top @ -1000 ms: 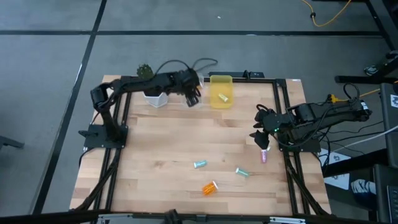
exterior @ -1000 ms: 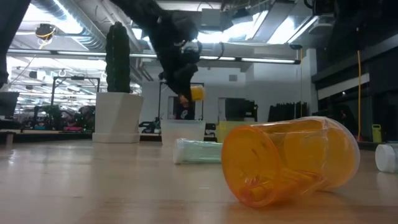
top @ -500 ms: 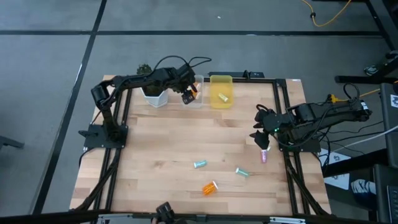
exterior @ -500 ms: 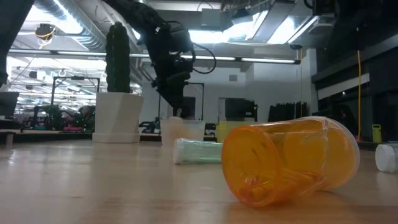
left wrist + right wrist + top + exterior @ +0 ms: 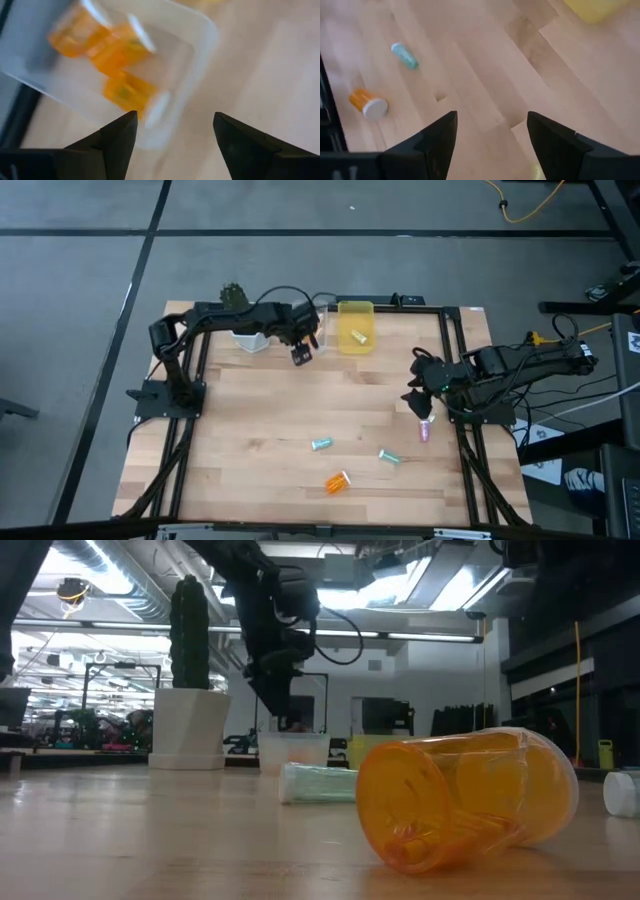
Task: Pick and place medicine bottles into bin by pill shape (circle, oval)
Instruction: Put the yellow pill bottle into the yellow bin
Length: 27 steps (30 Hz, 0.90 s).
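Note:
My left gripper (image 5: 301, 353) (image 5: 172, 135) hangs open just in front of the clear bin (image 5: 317, 331) (image 5: 195, 45) at the table's far edge, with nothing between its fingers. Three orange medicine bottles (image 5: 107, 52) lie inside that bin. The yellow bin (image 5: 355, 327) beside it holds a pale bottle (image 5: 359, 336). On the bare wood lie a teal bottle (image 5: 321, 444), a second teal one (image 5: 389, 456) (image 5: 404, 55), an orange one (image 5: 338, 481) (image 5: 367, 103) and a purple one (image 5: 424, 432). My right gripper (image 5: 420, 402) (image 5: 490, 135) waits open at the right side, above the purple bottle.
A white pot with a cactus (image 5: 249, 336) (image 5: 188, 728) stands left of the clear bin, close to my left arm. A black frame rail (image 5: 460, 380) runs along the table's edges. The middle of the wooden table (image 5: 300, 400) is bare wood.
My left gripper has opened over the clear bin and let go of the orange bottle it held, which now lies in the bin. The gripper has then drawn back a little toward the table's near edge and tipped more steeply downward.

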Motion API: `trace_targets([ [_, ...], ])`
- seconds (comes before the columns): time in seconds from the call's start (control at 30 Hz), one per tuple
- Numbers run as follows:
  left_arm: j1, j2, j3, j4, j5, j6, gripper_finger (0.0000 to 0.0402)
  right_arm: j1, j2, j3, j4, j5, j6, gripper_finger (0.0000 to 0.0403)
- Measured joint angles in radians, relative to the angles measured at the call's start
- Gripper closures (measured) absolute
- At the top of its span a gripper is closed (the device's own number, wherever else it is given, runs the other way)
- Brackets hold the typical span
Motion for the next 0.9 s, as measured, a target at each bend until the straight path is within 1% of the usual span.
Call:
trace_targets([
  [0.17,-0.094,-0.009,0.0,-0.078,-0.022,-0.086,0.0147,0.0,0.005,0.0,-0.055,0.0,0.168,0.0159],
  [0.3,-0.173,-0.054,0.0,-0.109,-0.128,-0.108,0.015,0.0,0.031,0.0,-0.164,-0.002,0.258,0.0159],
  [0.37,-0.208,-0.089,0.0,-0.118,-0.162,-0.109,0.015,0.0,0.046,0.0,-0.202,-0.003,0.302,0.0159],
  [0.53,-0.295,-0.188,0.001,-0.17,-0.16,-0.125,0.0152,0.0,0.081,0.0,-0.204,-0.003,0.331,0.0159],
  [0.67,-0.381,-0.246,0.001,-0.237,-0.135,-0.205,0.0152,0.0,0.116,0.0,-0.206,-0.006,0.375,0.0159],
  [0.8,-0.489,-0.271,0.001,-0.296,-0.127,-0.285,0.0152,0.005,0.16,0.0,-0.244,-0.053,0.392,0.0159],
  [0.9,-0.573,-0.272,0.001,-0.361,-0.125,-0.283,0.0152,0.021,0.204,0.0,-0.288,-0.071,0.476,0.0159],
])
